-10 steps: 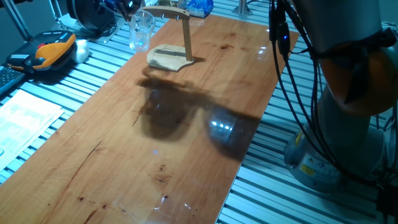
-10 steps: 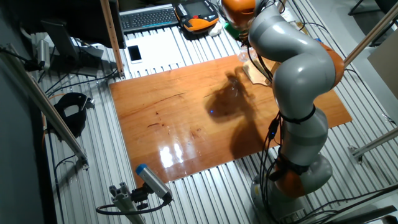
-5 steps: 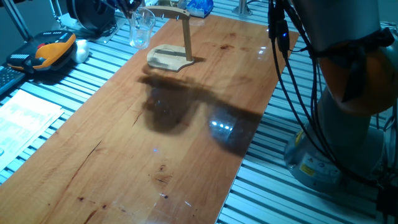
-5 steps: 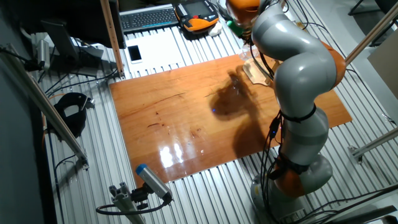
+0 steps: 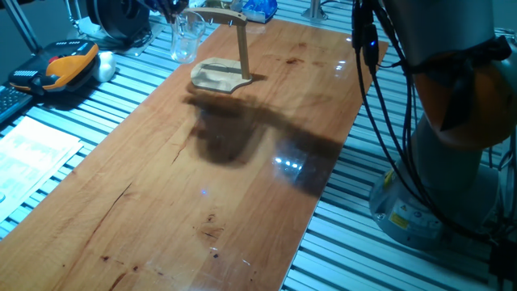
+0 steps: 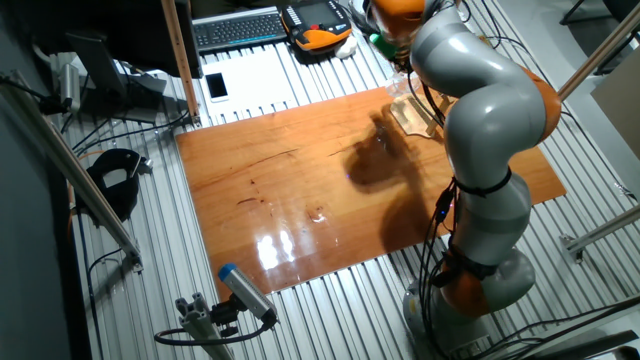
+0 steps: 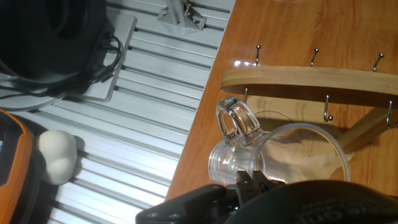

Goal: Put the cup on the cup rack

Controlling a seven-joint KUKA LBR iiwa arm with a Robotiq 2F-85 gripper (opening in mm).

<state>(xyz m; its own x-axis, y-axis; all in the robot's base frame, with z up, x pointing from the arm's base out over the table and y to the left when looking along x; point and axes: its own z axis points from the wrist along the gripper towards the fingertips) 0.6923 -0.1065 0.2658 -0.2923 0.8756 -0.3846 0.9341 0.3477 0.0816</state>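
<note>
The clear glass cup hangs in the air at the far left corner of the wooden table, held by its rim. My gripper is shut on it from above, mostly cut off by the frame edge. In the hand view the cup is just below the rack's curved arm, with its handle pointing up at a hook. The fingers clamp the rim. The wooden cup rack stands right of the cup. In the other fixed view my arm hides most of the rack.
An orange and black pendant and a white ball lie on the slatted metal bench left of the table. A keyboard and phone lie beyond the table. My arm's base and cables stand at the right.
The gripper with the cup has moved slightly toward the rack's arm. The arm's shadow on the table has shifted the same way.
</note>
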